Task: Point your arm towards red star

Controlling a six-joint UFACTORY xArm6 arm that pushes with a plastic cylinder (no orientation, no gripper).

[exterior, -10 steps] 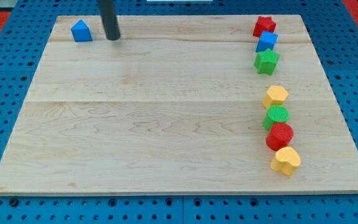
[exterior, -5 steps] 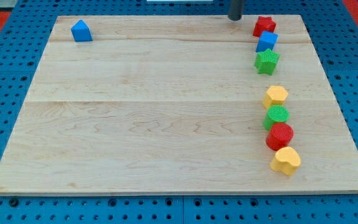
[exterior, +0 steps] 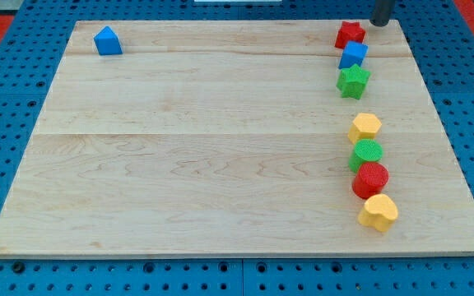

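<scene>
The red star sits at the top right of the wooden board. My tip is at the view's top edge, just to the right of the red star and a little above it, with a small gap between them. Only the rod's lowest part shows. Right below the red star lie a blue block and a green star.
A blue house-shaped block sits at the top left. Down the right side lie a yellow block, a green round block, a red round block and a yellow heart.
My tip has swept from the top left near the blue house-shaped block, along the board's top edge to the right, passing the red star. No block has moved.
</scene>
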